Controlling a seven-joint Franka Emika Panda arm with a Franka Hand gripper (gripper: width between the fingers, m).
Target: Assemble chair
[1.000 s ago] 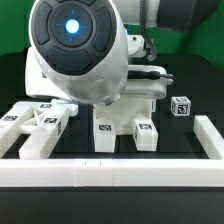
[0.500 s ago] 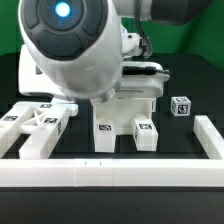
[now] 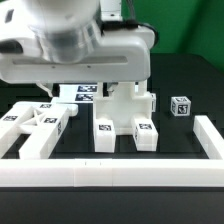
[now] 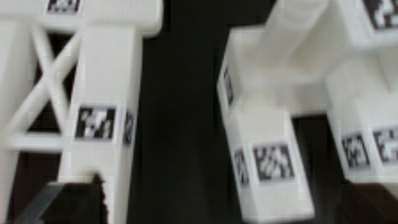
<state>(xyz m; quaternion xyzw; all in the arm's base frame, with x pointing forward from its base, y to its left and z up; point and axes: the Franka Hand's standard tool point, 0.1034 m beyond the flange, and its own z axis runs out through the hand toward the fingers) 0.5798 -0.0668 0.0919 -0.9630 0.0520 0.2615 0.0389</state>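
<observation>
- On the exterior view's left I see the cross-braced chair frame lying flat on the black table. Its near end is just behind the white border rail.
- My gripper hangs above the frame and a little toward the middle. It shows as a broad, blurred white mass across the upper part of that view, and I cannot make out the fingertips there.
- The jaws stand most of the way open. I see nothing between them, and every chair part lies on the table.
- The frame is lower than the gripper and nearer the camera. It is apart from the gripper, not touched.
- From the wrist view I look down on the same frame, with its crossed braces and a few tags showing. A tagged white bar lies alongside it across a dark strip of table. The picture is soft, so finer detail is lost to me.
- In the middle of the exterior view sits the chunky chair piece. Two tagged blocks point toward the camera and a taller block stands behind them. I cannot tell whether this is one part or several touching. It lies below the gripper's edge on the exterior view's right.
- On the exterior view's right the small tagged block stands alone. It is well apart from the gripper and near the rail's side arm.
</observation>
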